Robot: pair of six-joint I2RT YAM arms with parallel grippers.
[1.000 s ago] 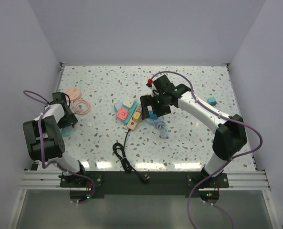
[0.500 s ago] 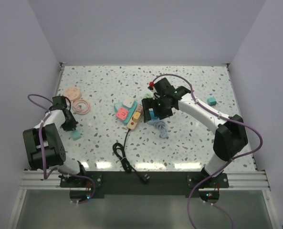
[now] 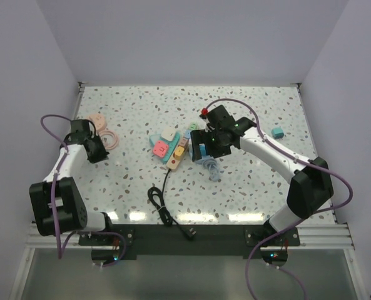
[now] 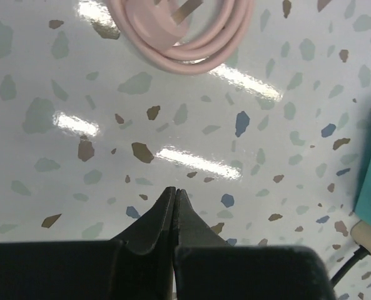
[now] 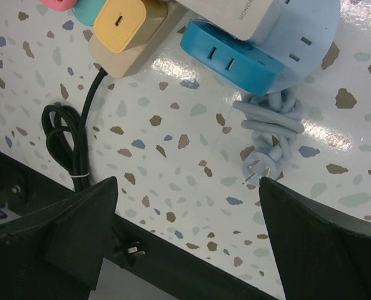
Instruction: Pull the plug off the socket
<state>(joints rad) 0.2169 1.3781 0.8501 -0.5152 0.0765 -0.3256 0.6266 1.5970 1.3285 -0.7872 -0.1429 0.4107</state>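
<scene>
Left gripper (image 4: 174, 203): fingertips pressed together on nothing, low centre of left wrist view, over speckled table (image 4: 79, 156); pink coiled cable (image 4: 191, 28) at top edge, apart from tips. Right gripper (image 5: 185, 206): jaws spread wide, empty; 2 black fingers (image 5: 79, 231) fill lower corners of right wrist view. Wooden power strip (image 5: 119, 56) at upper left there; yellow plug (image 5: 124, 15) seated on it; black cable (image 5: 79, 125) runs down from its end. Blue power strip (image 5: 229, 56) just beside it; grey coiled cord (image 5: 269, 125) below. Top view: wooden power strip at frame centre; right gripper just beside it, toward frame right.
</scene>
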